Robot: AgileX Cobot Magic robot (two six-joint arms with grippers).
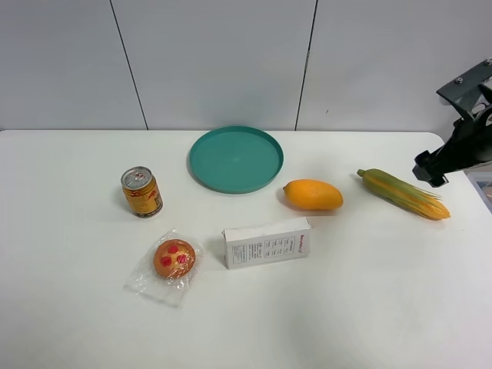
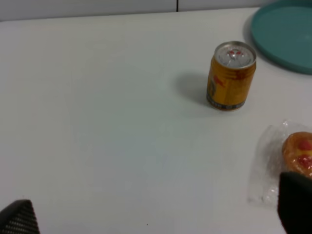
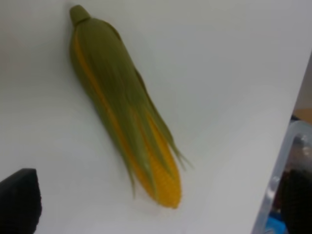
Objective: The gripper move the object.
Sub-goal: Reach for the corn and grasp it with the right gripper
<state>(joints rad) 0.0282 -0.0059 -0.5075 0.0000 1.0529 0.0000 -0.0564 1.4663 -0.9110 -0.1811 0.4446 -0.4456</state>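
The object, an ear of corn (image 1: 403,194) with a green husk and yellow kernels, lies on the white table (image 1: 369,307) at the right, just right of the mango (image 1: 313,194). My right gripper (image 1: 430,166) hovers above and slightly behind the corn's yellow end, apart from it. In the right wrist view the corn (image 3: 124,102) lies lengthwise below the gripper (image 3: 158,207), whose dark fingertips (image 3: 19,201) stand wide apart at the frame edges with nothing between them. The left gripper (image 2: 156,217) is open too, over bare table near the can (image 2: 231,75).
A teal plate (image 1: 236,159) sits at the back centre. A gold drink can (image 1: 141,191), a wrapped pastry (image 1: 174,259) and a white box (image 1: 267,242) lie to the left and front. A clear plastic bin (image 3: 287,180) stands past the table's right edge.
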